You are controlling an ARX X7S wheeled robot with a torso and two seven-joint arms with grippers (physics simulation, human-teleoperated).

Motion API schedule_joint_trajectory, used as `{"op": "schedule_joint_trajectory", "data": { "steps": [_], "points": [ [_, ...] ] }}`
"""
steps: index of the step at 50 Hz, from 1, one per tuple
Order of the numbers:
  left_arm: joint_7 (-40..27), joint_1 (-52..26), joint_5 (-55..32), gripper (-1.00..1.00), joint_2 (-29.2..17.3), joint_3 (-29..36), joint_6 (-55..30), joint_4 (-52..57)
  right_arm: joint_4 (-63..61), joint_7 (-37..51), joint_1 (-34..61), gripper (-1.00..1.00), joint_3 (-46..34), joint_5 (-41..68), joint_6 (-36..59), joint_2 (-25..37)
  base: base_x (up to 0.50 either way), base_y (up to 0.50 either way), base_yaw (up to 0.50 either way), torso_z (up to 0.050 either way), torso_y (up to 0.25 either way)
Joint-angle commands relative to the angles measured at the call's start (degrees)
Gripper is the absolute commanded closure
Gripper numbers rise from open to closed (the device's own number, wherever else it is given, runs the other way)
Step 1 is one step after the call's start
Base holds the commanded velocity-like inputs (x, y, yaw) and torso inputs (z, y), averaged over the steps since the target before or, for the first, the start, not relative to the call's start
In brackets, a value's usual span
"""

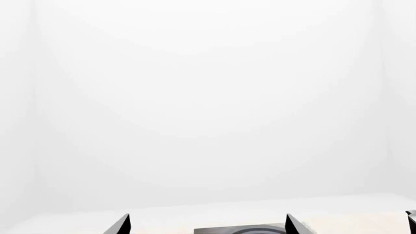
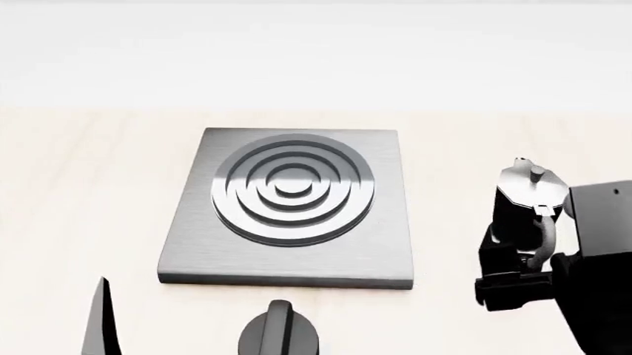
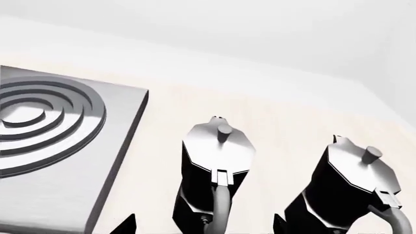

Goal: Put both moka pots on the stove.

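The stove [image 2: 286, 207] is a flat grey metal slab with ring burner, lying mid-table. One moka pot [image 3: 215, 165], black with a silver lid, stands to the right of it; its handle faces my right gripper [image 3: 202, 225], which is open with a fingertip on either side of the pot's base, not touching. The same pot [image 2: 528, 196] shows in the head view above the right gripper [image 2: 508, 255]. The other moka pot [image 3: 351, 190] stands beside the first, farther from the stove. My left gripper [image 1: 208, 225] is open and empty, with the stove's edge [image 1: 240, 229] beyond it.
A squat round black knob [image 2: 280, 333] sits on the light wooden table [image 2: 79, 185] in front of the stove. One left finger [image 2: 99, 318] shows at the lower left of the head view. A white wall runs behind the table.
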Motion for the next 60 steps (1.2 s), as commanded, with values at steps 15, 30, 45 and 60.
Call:
{"op": "schedule_joint_trajectory", "data": {
  "steps": [15, 30, 45, 60],
  "points": [
    [-0.5, -0.3, -0.3, -1.00, -0.5, 0.5, -0.2, 0.0, 13.2, -4.2, 4.5, -1.00, -3.2, -2.4, -4.2, -1.7, 0.00, 0.00, 0.00, 0.000, 0.000],
    [-0.8, -0.5, -0.4, -1.00, -0.7, 0.9, -0.3, 0.0, 16.6, -5.1, 7.4, -1.00, -3.2, -2.4, -5.0, -2.5, 0.00, 0.00, 0.00, 0.000, 0.000],
    [-0.9, -0.6, -0.4, -1.00, -0.8, 1.3, 0.2, -0.5, 22.2, -6.1, 9.3, -1.00, -4.9, -4.1, -7.0, -3.5, 0.00, 0.00, 0.00, 0.000, 0.000],
    [-1.2, -0.9, -0.4, -1.00, -1.0, 1.8, -0.3, -0.3, 27.6, -6.9, 11.7, -1.00, -6.1, -5.1, -8.1, -5.0, 0.00, 0.00, 0.00, 0.000, 0.000]
  ]
}}
